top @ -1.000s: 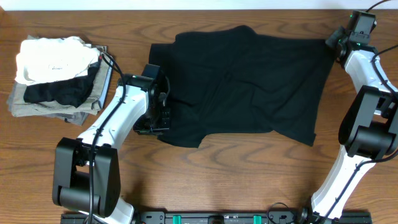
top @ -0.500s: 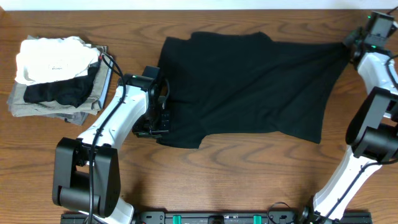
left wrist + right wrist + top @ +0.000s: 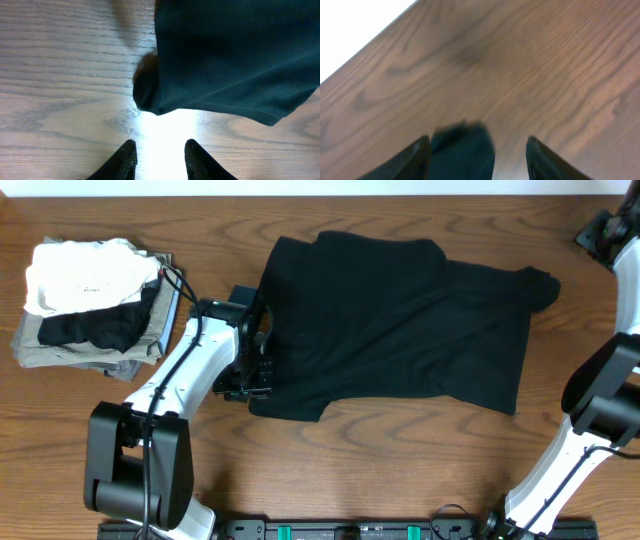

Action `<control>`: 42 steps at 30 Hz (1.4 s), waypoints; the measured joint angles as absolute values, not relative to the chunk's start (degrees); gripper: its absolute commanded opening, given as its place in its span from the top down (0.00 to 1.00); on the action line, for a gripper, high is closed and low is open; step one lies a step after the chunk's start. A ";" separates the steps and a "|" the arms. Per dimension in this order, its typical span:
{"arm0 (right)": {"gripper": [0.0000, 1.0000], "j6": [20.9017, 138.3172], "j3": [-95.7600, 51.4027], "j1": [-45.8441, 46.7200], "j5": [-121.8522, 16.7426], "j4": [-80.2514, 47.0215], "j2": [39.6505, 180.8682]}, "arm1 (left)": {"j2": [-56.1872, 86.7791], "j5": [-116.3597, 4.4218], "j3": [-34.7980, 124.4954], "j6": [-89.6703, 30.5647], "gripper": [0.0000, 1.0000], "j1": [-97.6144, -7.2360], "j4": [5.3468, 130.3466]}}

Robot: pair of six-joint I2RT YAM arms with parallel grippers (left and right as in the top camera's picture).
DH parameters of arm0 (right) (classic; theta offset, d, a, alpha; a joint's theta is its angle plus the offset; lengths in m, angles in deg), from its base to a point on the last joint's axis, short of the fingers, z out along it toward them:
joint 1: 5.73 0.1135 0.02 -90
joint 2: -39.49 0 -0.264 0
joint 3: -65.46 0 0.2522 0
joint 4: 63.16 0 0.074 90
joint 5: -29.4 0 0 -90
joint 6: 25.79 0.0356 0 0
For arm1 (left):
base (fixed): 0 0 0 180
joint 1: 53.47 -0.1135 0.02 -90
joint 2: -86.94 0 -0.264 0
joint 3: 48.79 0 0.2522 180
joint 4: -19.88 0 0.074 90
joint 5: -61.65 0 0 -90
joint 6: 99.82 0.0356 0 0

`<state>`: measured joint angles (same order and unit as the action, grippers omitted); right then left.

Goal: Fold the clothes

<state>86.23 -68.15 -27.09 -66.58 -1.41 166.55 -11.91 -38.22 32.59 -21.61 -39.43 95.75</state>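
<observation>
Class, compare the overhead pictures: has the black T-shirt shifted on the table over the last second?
Yes. The black T-shirt has slid right, its left edge now farther from the stack of folded garments.

The T-shirt (image 3: 400, 320) is plain black against the desk (image 3: 400, 470), which is mid-brown wood with darker wavy grain. Near the desk's left edge are a white garment (image 3: 80, 270), a black garment (image 3: 95, 330) and grey garments (image 3: 55, 355). The left arm (image 3: 175, 375) and right arm (image 3: 548, 460) are white with black joints, and the left tool (image 3: 159, 157) and right tool (image 3: 477, 150) are black.
</observation>
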 measured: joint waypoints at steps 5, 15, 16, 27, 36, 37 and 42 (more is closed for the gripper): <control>0.54 86.43 -76.37 -26.72 -61.92 15.26 165.00 | -7.45 -38.22 34.03 -21.48 0.43 -39.43 95.03; 0.60 86.47 -77.36 -22.13 -57.72 37.99 152.74 | -1.02 -38.24 35.63 -21.61 0.42 -39.43 91.64; 0.61 86.54 -77.47 -21.39 -57.53 41.12 151.47 | -1.02 -38.24 35.63 -21.61 0.41 -39.43 91.44; 0.66 94.80 -64.29 -12.29 -65.94 46.78 146.47 | -1.02 -38.26 35.63 -21.61 0.35 -39.43 90.30; 0.51 100.66 -33.03 -10.68 -69.09 32.86 136.41 | -1.02 -38.26 35.63 -21.61 0.35 -39.43 90.09; 0.51 100.48 -30.06 -10.74 -68.81 30.78 135.32 | -1.02 -38.29 35.63 -21.61 0.35 -39.43 90.09; 0.47 99.15 -18.39 -12.08 -65.46 22.87 134.01 | -1.02 -38.29 35.63 -21.61 0.35 -39.43 90.15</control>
<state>99.15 -18.39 -12.08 -65.46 22.87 134.01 -1.02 -38.29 35.63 -21.61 -39.43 90.15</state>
